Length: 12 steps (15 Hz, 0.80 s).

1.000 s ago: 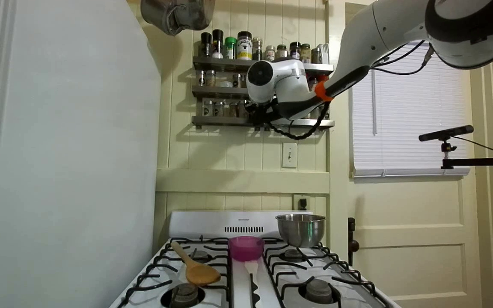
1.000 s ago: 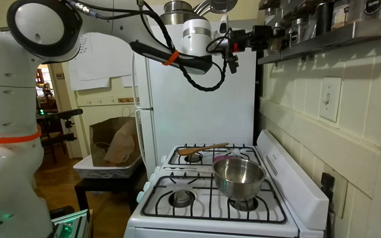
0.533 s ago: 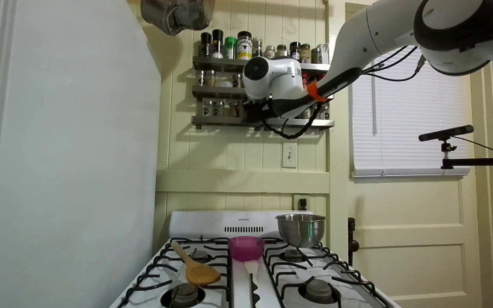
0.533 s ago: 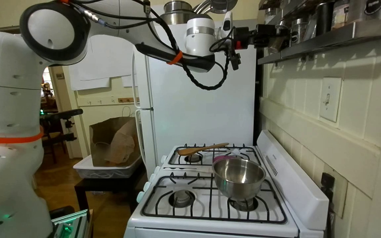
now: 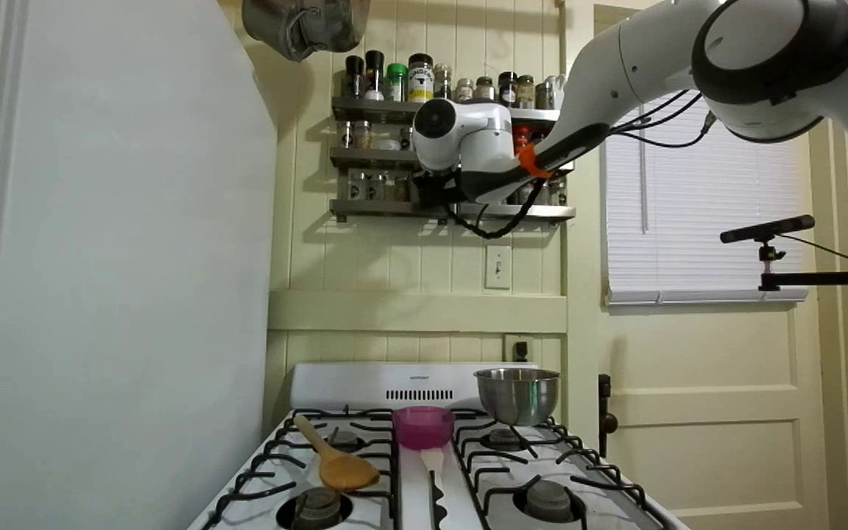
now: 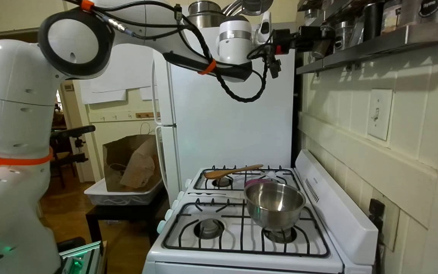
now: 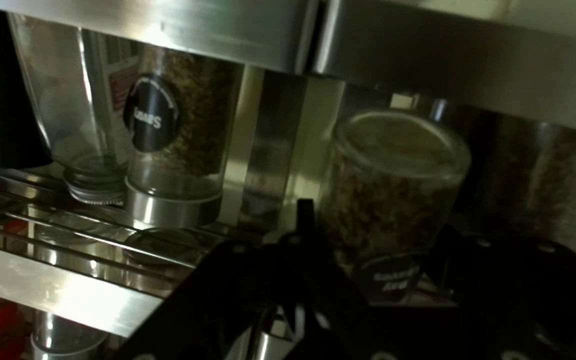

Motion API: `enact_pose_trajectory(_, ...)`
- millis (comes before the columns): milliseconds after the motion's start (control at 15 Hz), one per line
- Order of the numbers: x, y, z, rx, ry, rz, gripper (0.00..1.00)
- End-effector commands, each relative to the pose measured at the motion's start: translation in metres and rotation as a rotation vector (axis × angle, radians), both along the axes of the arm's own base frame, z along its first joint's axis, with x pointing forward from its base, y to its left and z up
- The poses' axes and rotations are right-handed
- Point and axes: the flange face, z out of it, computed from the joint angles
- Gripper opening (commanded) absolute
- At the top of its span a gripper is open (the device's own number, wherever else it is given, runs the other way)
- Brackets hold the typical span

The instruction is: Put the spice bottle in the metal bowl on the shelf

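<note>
Black pincer (image 7: 374, 225) gripping spice bottle (image 7: 393, 205), jaws on either side of its glass body; bottle tilted, base tipped out so round underside shows in wrist view, top leaning toward wall (image 6: 340, 102). Clear glass, packed with brownish-green flakes, dark label partly covered, lettering upside down there. Near it, another glass jar (image 7: 193, 115) on lowest tier of shelf (image 7: 208, 30), bottle at that tier's front edge. Farther off, in both exterior views, metal bowl (image 6: 274, 219) on stove (image 6: 340, 213), well below pincer
</note>
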Motion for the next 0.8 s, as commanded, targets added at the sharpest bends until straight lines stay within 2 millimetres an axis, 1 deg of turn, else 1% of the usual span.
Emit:
enact_pose_trajectory(0, 0.009, 0.001, 0.001, -0.004, -0.032, 0.032, 0.23)
enact_pose_trajectory(333, 0.011, 0.001, -0.013, -0.035, -0.081, 0.027, 0.23)
enact_pose_trajectory(533, 0.012, -0.002, -0.022, -0.054, -0.122, 0.019, 0.23)
enact_pose_trajectory(733, 0.010, -0.004, -0.027, -0.059, -0.155, 0.020, 0.23)
